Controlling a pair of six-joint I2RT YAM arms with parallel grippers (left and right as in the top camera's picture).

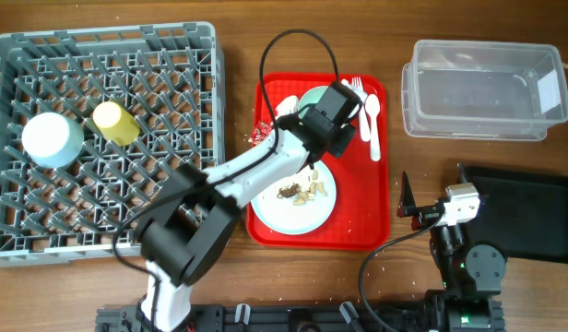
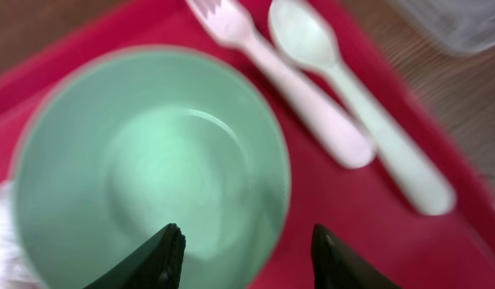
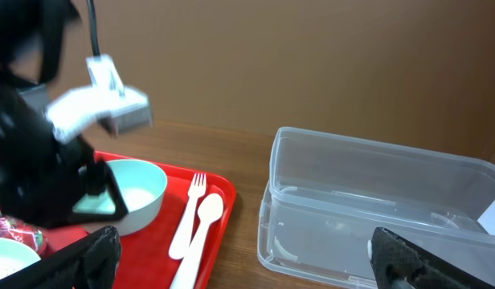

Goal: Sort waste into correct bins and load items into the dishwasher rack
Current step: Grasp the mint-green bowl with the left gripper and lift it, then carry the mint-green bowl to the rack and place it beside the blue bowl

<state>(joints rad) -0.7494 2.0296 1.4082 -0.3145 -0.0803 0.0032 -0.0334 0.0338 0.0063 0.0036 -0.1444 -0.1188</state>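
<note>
Hovering the left hand (image 2: 251, 257) over the pale mint bowl (image 2: 151, 177) at the back of the red serving tray (image 2: 336, 201). Holding the jaws apart, 1 inside the rim and 1 outside, probably for pinching the wall; clamping nothing yet. Leaving the fork (image 2: 272, 64) and spoon (image 2: 352, 96) lying beside the bowl on that tray. Resting the right hand (image 3: 251, 261), jaws wide and empty, off the tray's right side, out of the reach.

The rack (image 1: 173, 83) sat at the table's (image 1: 238, 37) left end, holding two cups (image 1: 115, 122). Mid-table, the tray (image 1: 376, 221) carried the plate (image 1: 293, 207) near its front edge, with the bowl (image 2: 151, 160), fork (image 1: 355, 88) and spoon (image 1: 373, 124) at its back.
</note>
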